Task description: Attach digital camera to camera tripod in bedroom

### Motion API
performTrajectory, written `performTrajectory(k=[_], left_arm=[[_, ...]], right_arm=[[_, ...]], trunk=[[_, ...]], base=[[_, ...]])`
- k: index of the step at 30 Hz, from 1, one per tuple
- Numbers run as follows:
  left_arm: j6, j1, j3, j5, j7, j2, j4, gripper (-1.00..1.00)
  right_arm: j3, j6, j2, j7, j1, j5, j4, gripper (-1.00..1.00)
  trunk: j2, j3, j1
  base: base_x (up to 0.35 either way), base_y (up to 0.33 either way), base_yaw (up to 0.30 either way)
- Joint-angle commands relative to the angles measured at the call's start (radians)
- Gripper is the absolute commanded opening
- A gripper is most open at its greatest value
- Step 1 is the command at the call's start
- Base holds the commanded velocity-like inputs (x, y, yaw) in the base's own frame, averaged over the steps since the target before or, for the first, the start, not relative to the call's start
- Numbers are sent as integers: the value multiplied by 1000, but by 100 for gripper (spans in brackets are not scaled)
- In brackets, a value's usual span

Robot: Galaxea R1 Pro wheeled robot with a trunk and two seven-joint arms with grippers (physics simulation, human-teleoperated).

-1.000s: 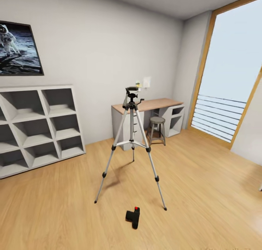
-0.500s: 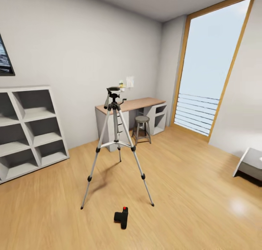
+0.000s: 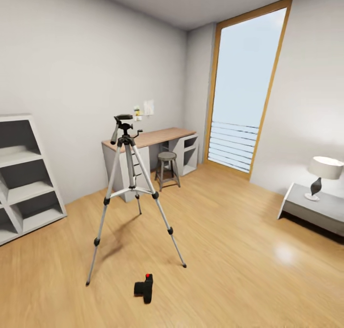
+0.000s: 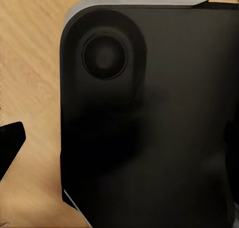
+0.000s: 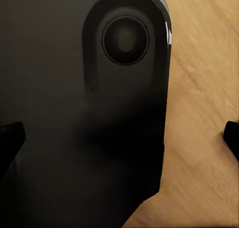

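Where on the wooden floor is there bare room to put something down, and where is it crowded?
The widest bare patch of light wood floor lies between the silver three-legged tripod, the tall window and the low grey table bearing a white lamp. It is crowded around the tripod's spread legs, with the small black camera lying just in front, and by the desk with its round stool.

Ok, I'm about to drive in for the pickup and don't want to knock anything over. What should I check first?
1. Camera found: ok, lying on the wooden floor.
2. Tripod upright, three legs spread: ok.
3. Tripod head free to take the camera: ok, nothing mounted on it.
4. Camera apart from the tripod feet: ok, it lies between the two front legs, touching neither.
5. Stool out of the way: ok, behind the tripod by the desk.
6. Pincers open: cannot tell.
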Motion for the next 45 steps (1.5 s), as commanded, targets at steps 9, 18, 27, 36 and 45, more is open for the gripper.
performTrajectory(k=[9,18,27,36,45], left_arm=[[-1,1,1,9,0,-1,-2,100],[0,1,2,9,0,-1,-2,100],[0,1,2,9,0,-1,-1,100],[0,1,0,9,-1,0,-1,100],[0,1,0,9,-1,0,0,100]], right_arm=[[0,-3,-1,0,0,0,0,100],[0,-2,-4,2,0,0,0,100],[2,-2,-6,11,0,4,0,100],[3,-1,-6,15,0,6,0,100],[3,-1,-6,13,0,7,0,100]], trunk=[[0,-1,0],[0,-1,0],[0,-1,0],[0,-1,0],[0,-1,0]], base=[[0,0,-285],[0,0,-88],[0,0,-8],[46,-7,0],[254,-89,0]])
